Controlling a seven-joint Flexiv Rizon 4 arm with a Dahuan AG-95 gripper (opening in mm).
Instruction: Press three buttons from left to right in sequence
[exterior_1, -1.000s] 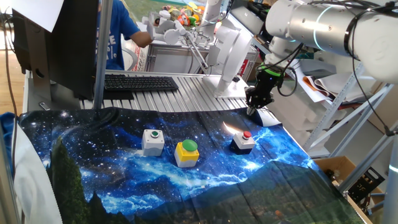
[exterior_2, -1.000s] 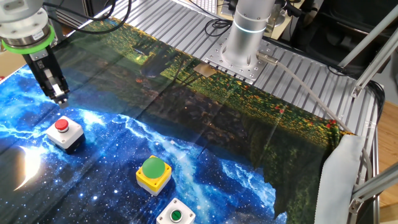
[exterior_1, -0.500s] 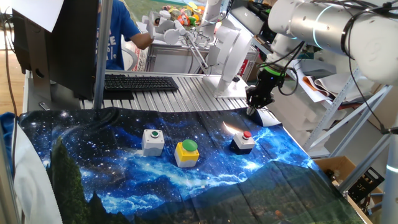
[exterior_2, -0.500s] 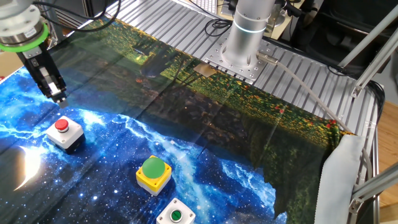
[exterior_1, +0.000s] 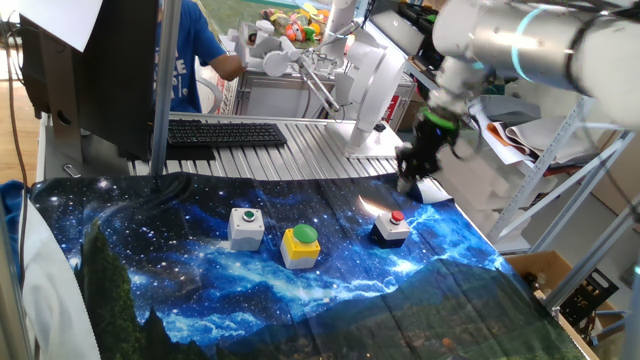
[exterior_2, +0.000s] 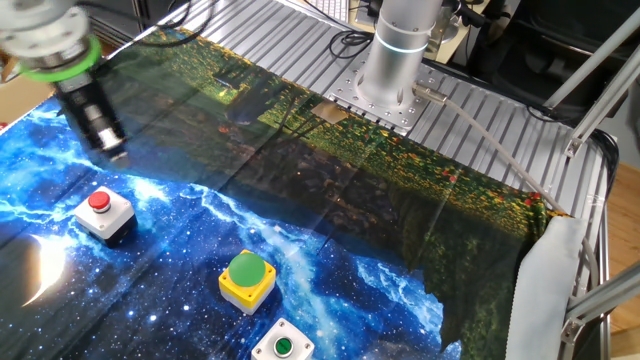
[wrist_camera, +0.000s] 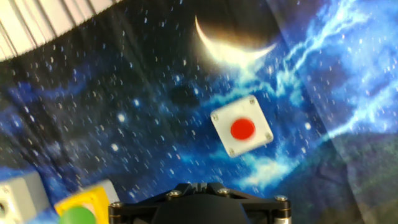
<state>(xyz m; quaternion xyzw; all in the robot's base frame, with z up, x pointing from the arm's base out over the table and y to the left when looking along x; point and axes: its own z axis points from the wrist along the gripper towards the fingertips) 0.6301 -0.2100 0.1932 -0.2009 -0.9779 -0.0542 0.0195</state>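
Three button boxes stand in a row on the starry cloth. The grey box with a small green cap (exterior_1: 245, 226) is on the left, the yellow box with a large green dome (exterior_1: 300, 245) is in the middle, and the white box with a small red cap (exterior_1: 392, 228) is on the right. My gripper (exterior_1: 407, 178) hovers above the cloth just behind the red-cap box and does not touch it. It is blurred. In the other fixed view the gripper (exterior_2: 116, 152) hangs above and beyond the red-cap box (exterior_2: 103, 212). The hand view shows the red cap (wrist_camera: 242, 129) from above. The fingertips are hidden there.
A keyboard (exterior_1: 226, 132) lies on the slatted metal table behind the cloth. The arm's base (exterior_2: 392, 60) stands at the cloth's far edge in the other fixed view. Shelves and clutter stand at the back and right.
The arm is in motion and blurred. In the other fixed view the gripper has shifted a little to the right above the red-cap box. The buttons have not moved.
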